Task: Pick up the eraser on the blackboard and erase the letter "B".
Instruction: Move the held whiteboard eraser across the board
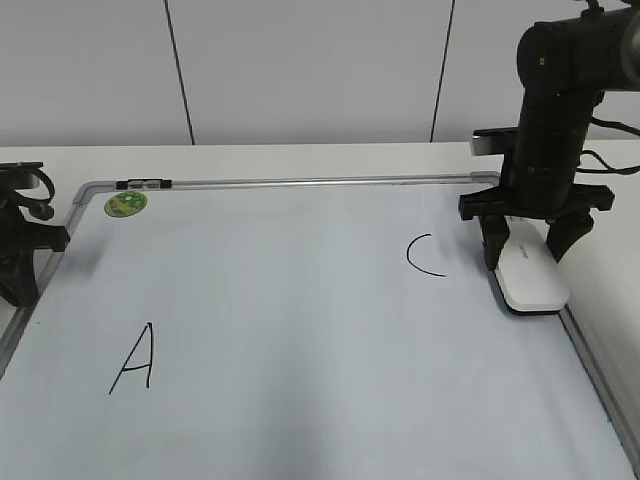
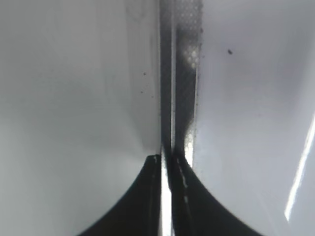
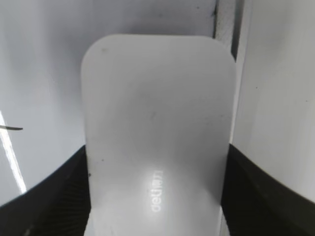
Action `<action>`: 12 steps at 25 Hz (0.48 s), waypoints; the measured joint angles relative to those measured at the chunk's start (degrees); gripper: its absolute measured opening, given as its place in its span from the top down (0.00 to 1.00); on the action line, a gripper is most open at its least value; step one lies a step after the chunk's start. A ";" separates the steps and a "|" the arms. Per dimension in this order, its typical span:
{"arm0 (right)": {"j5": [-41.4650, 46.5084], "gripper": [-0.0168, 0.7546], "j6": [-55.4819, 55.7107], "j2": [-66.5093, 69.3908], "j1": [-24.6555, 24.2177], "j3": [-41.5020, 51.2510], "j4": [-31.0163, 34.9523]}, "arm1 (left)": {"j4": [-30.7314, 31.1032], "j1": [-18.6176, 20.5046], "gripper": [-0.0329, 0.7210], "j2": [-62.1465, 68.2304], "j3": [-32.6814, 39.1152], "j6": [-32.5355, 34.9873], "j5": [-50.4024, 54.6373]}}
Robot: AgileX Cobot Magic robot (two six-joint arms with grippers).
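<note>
The white eraser (image 1: 530,280) lies on the blackboard (image 1: 300,300) at its right edge, just right of the black "C" (image 1: 422,256). My right gripper (image 1: 525,262) points down over its far end, one finger against each long side. The right wrist view shows the eraser (image 3: 157,98) filling the gap between the fingers (image 3: 157,150), grey lettering on top. A black "A" (image 1: 133,360) is at the lower left. No letter "B" shows anywhere on the board. My left gripper (image 1: 15,290) hangs shut and empty at the board's left edge (image 2: 166,162).
A round green sticker (image 1: 126,204) sits at the board's far left corner. The silver frame (image 1: 300,182) runs along the far edge and down the right side next to the eraser. The white table (image 1: 610,300) lies beyond the frame.
</note>
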 joint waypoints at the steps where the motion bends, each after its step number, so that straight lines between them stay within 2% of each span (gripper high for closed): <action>1: 0.00 0.30 0.00 0.00 0.00 0.00 0.11 | 0.00 0.00 0.93 0.00 0.00 0.00 0.00; 12: -0.03 0.31 -0.84 1.42 0.00 0.00 0.11 | 0.00 0.00 0.93 0.00 0.00 0.00 0.00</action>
